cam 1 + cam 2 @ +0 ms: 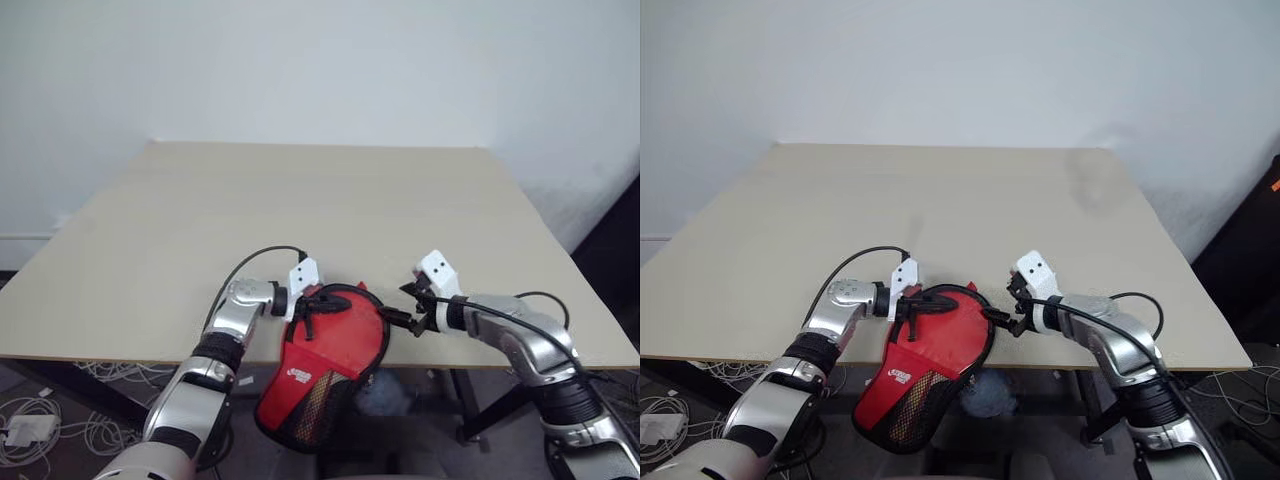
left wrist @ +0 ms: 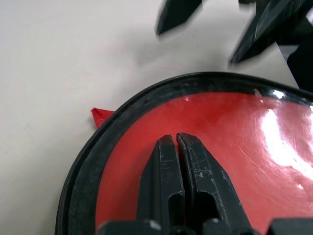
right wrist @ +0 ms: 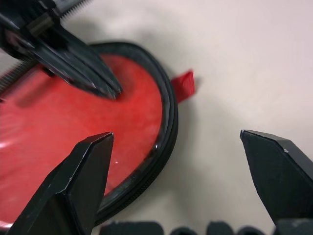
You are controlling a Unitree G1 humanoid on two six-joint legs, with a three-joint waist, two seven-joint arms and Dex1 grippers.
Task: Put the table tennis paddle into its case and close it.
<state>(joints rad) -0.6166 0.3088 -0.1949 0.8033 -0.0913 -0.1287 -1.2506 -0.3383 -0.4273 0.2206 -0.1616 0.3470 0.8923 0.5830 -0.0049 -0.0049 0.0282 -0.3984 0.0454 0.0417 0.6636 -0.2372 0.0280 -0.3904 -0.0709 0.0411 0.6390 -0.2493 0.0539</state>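
Note:
The case [image 1: 300, 385] lies with its cover down at the table's front edge. Its red end with the white logo and mesh pocket hangs over the edge. The cover's glossy red face [image 2: 234, 147] sits inside the black zipper rim [image 2: 83, 166]; the table tennis paddle is hidden. My left gripper [image 2: 174, 139] is shut, its tips resting on the red face near the rim. On the case's right side my right gripper [image 3: 174, 135] stands open, one finger [image 3: 83, 176] over the cover's face and the other over bare table. A small red tab [image 3: 183, 84] sticks out from the rim.
The beige table [image 1: 320, 200] stretches away to a white wall. Its front edge [image 1: 100, 355] runs just under both wrists. Cables and a white adapter [image 1: 25, 430] lie on the floor at the left. A dark object [image 1: 1250, 260] stands past the table's right side.

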